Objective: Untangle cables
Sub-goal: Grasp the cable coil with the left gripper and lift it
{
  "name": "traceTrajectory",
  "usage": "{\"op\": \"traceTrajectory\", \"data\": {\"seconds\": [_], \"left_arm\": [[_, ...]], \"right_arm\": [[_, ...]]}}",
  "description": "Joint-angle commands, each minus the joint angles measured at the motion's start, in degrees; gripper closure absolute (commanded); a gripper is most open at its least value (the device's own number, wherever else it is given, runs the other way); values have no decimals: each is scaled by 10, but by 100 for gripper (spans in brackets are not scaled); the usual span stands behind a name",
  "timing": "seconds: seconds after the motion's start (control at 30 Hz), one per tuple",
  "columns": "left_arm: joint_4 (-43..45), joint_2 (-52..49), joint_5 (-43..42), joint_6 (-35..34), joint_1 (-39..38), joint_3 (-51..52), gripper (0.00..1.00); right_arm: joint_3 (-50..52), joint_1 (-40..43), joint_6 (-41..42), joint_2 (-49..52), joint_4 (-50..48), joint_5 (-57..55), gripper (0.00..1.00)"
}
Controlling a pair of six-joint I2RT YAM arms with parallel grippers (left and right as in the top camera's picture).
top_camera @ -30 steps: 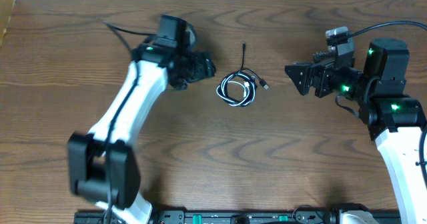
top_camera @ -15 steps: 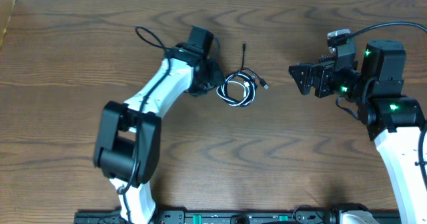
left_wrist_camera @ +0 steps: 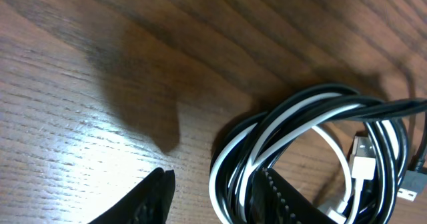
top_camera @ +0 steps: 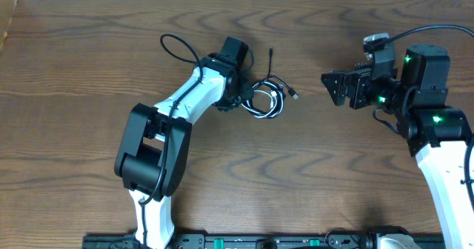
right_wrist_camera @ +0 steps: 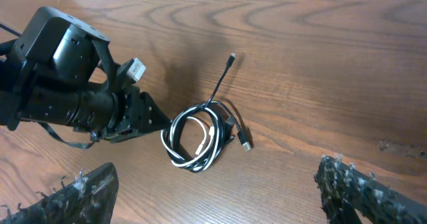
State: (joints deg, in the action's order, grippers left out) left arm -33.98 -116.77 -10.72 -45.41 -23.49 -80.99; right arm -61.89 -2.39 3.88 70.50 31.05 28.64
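You look to be at the grasp step: your left tool (left_wrist_camera: 215,184) stands part-open astride the near rim of the coiled cables (left_wrist_camera: 313,144) on the worktop (left_wrist_camera: 80,84), not yet pinching, so close on the strands, then bring in the wide-open right tool (right_wrist_camera: 217,187).

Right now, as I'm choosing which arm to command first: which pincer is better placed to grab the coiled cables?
Left. The left pincer is down at the cables, with the coil's near edge between its fingers. The right pincer hangs open off to the side, clear of them.
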Motion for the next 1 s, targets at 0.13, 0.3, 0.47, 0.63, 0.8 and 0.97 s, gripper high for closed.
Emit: {"op": "traceTrajectory", "data": {"seconds": [0.13,0.3,0.47,0.63,0.8,0.97], "left_arm": [[-1,-33,14,-12,-21,2,65],[-2,-38,27,-12,-34,5,67],[2,-54,43,-32,-43,20,70],[3,-82,43,-47,-53,28,91],[4,-93,44,-46,-60,28,93],[20,-83,24,33,-58,20,93]], "right_arm": [[-10,-6,3,0,3,-2,9],[-10,-6,3,1,5,-2,9],[-10,-6,3,1,5,-2,9],[-10,-6,3,1,7,-2,9],[-10,-6,3,3,9,-2,9],[-10,-6,4,11,9,-2,9]]}}
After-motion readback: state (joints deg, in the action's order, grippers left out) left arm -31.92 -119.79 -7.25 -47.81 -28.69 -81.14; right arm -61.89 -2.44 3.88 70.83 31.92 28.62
